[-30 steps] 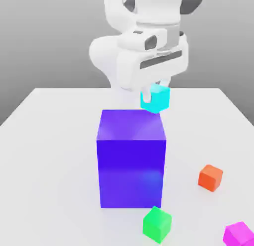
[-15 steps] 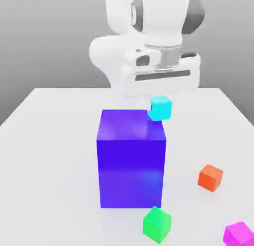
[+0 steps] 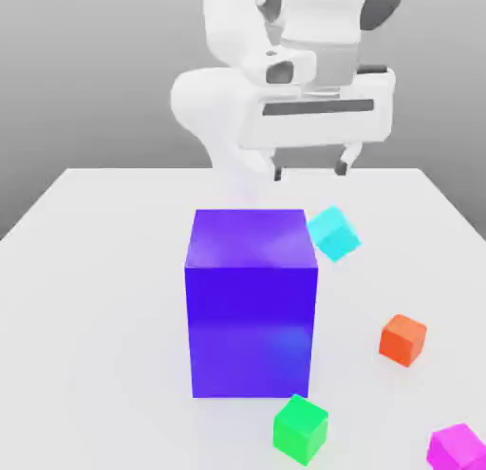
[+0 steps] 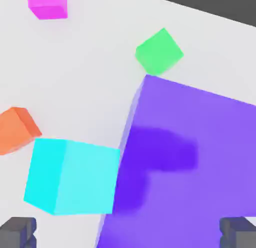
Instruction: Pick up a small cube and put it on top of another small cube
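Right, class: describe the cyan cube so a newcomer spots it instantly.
Find the big blue-purple block. By its upper edge, on the exterior view's right, is a small tilted cube. It alone is cyan; its small neighbours are green, orange and magenta.

Mostly white, plus a few gray bits

Sports a smooth white arm, all chunky, rounded shapes, kinda like molded plastic. Shows off a big gray rounded cap up top, over at the exterior view's right. Steps down to a pale gray collar, then flares into a wide white gripper body, soft at the corners. Wears a long dark gray strip straight across the front, plus a rounded dark patch above it, toward the exterior view's left. Ends in short white fingers capped by dark gray fingertips. Has fingertips that look pretty blocky and stepped there in the hand view, tbh.
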